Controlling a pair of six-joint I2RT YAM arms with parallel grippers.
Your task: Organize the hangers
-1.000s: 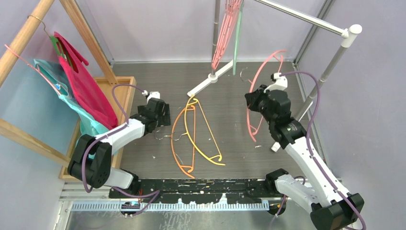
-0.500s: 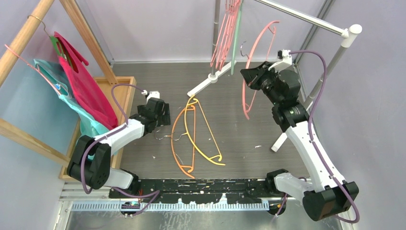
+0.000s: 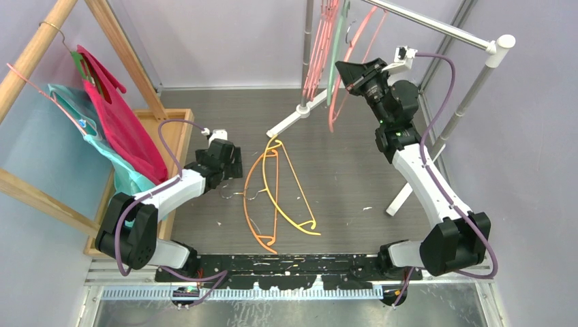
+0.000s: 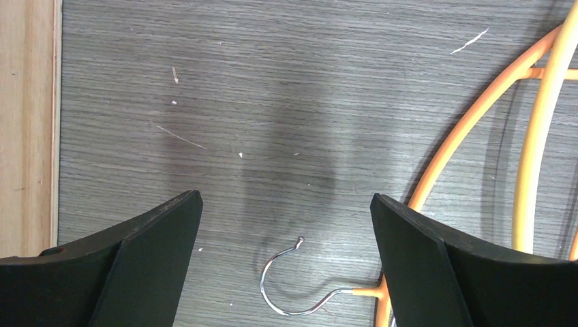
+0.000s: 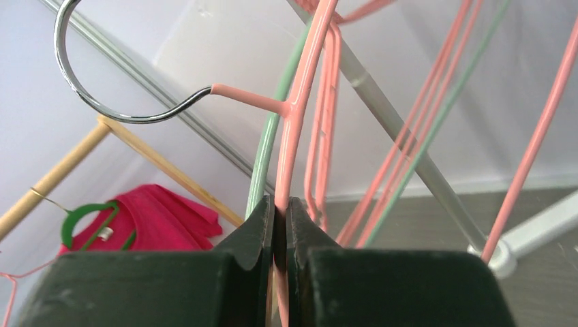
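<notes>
Right tool [image 5: 281, 204]: clamped on a pink hanger [image 5: 298, 102], raised within the last second from lower down to the rail [image 3: 436, 26] at 1 o'clock, arm stretched high. The hook seems not yet over the rail, so one more is nearly hung. Left tool [image 4: 286, 197]: fingers apart, low at 9 o'clock of an orange and a yellow hanger lying at bench centre.

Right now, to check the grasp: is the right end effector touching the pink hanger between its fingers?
Touching. The right wrist view shows the right end effector shut on the pink hanger, on its rod below the hook, with no gap.
</notes>
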